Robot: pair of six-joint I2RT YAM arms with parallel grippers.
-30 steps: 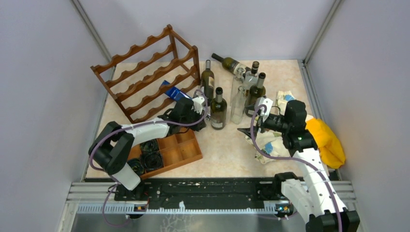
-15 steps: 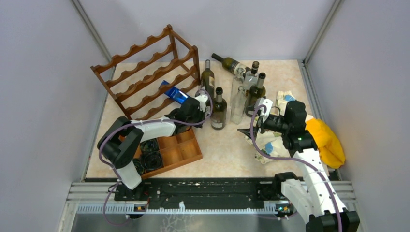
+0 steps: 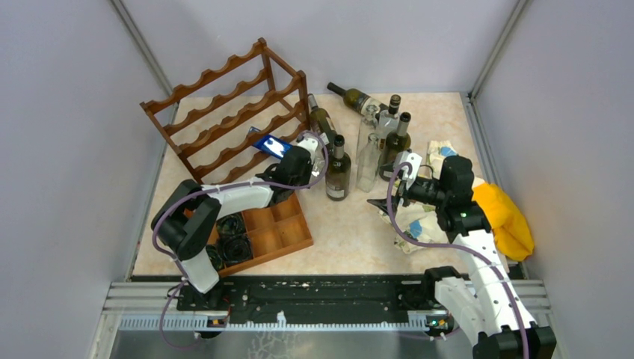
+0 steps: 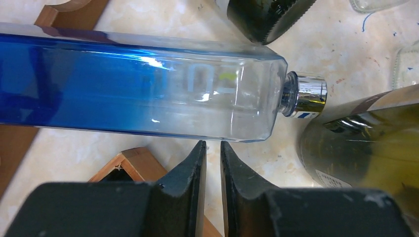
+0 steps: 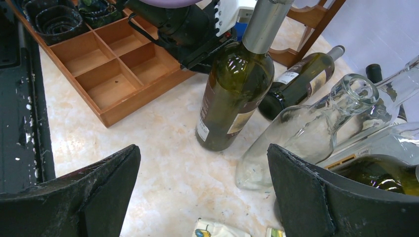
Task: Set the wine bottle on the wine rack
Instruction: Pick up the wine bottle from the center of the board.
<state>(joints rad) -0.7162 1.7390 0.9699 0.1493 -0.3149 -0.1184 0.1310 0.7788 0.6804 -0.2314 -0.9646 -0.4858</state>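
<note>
1. Wine bottle (image 3: 271, 144), the square one that fades from blue to clear, is down at the front of the wine rack (image 3: 232, 105). It lies slanted against the lowest rail near the rack's right end. Can't tell whether it's actually sitting in a scallop.
2. In the left wrist view the bottle lies on its side. Its silver cap (image 4: 306, 95) points away from the rack and sits just beside a dark green bottle (image 4: 365, 143).
3. Left end effector (image 4: 212, 145) has its fingers nearly closed with nothing between them. The tips are right at the clear end of the wine bottle, on the side away from the rack. Touching or a hair off, honestly can't say.
4. Right end effector (image 5: 202, 163) has its fingers spread wide and holds nothing. It hangs over the desk (image 3: 351, 239), well off to the right of the rack.
5. Also right of the rack: an upright green bottle (image 3: 338, 172) and a couple of clear bottles (image 3: 368, 161) bunched together.
6. The wooden compartment tray (image 3: 288, 235) sits on the desk in front of the rack, on the near side.
</note>
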